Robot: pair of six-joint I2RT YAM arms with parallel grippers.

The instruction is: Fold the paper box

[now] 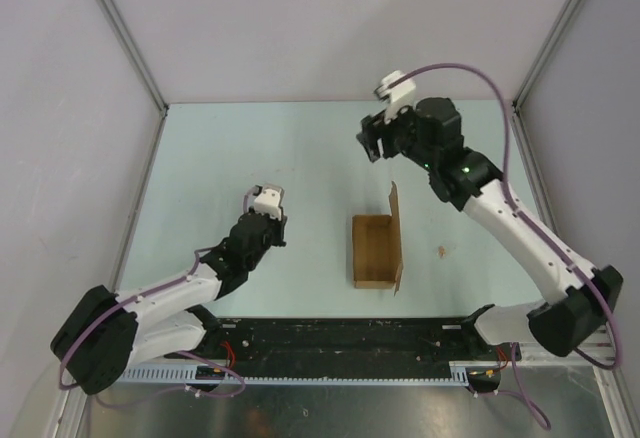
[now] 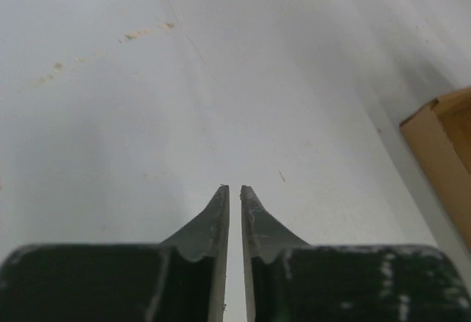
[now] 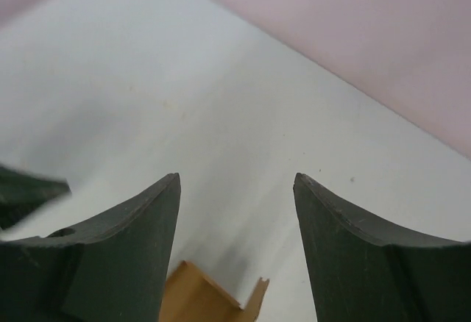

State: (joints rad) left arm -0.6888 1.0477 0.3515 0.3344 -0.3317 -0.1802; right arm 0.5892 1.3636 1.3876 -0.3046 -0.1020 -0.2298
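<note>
A: Table (image 1: 240, 148): open surface runs from the box out to the rear wall (image 1: 330, 28).
B: Paper box (image 1: 374, 250): mid-table toward the near edge, top open, one flap upright along its right edge. Well apart from both grippers.
A: Right gripper (image 3: 235, 176): fingers spread wide, holding nothing, raised behind the box.
B: Left gripper (image 2: 235, 188): fingers parted by a thin slit, nothing between; box corner to its right.

Free table (image 1: 250, 148) all round paper box (image 1: 373, 251); upright flap (image 1: 396, 230) on right edge.
</note>
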